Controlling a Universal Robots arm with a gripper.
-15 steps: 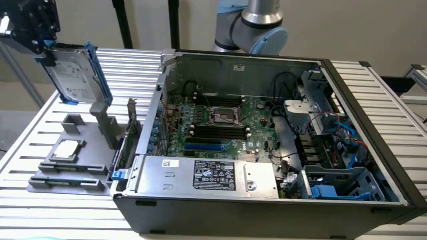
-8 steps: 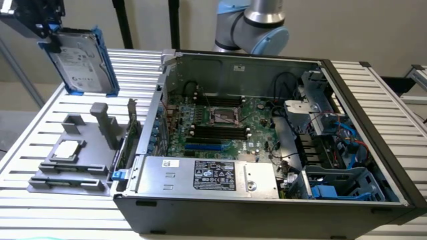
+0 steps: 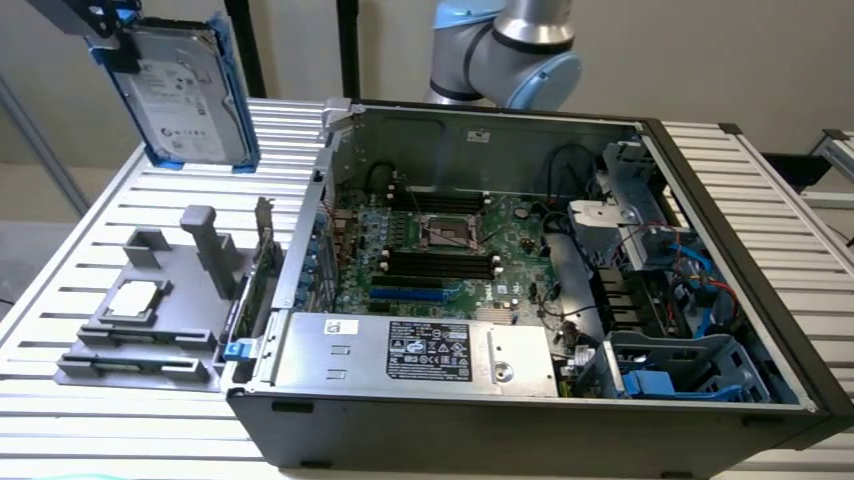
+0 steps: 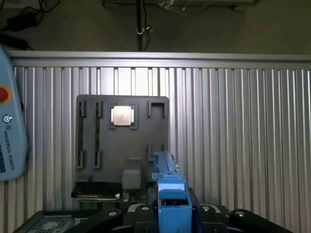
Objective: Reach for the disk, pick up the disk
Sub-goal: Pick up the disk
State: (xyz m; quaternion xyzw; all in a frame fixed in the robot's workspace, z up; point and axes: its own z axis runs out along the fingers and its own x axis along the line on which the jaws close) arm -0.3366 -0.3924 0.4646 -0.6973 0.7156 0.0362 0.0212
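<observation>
– right at the wrist camera, i've got the gripper (image 4: 172,213) with its dark fingers (image 4: 142,216) pinching the blue frame of the disk (image 4: 165,170), one finger on each side and the frame edge-on between them
– so it's in hand. where does it sit over the table?
– up in the air. past it, down below, i see the grey tray (image 4: 97,145) lying on the slatted table (image 4: 243,145), with the small square processor chip (image 4: 122,115) in one of its pockets. the disk touches neither
– and from the exterior view?
– nearest me is the open computer case (image 3: 534,430), with the power supply (image 3: 414,350) at the front, the blue-grey drive cage (image 3: 694,365) at the exterior view's right and the motherboard (image 3: 441,240) behind them. the tray lies beside the case on the exterior view's left. further back, high over the table's far left corner, the disk hangs roughly upright and a little tilted. its white label faces the camera, the blue frame runs round its edges, and it's clamped from the top. behind the case i can see the arm's joint (image 3: 514,45)
</observation>
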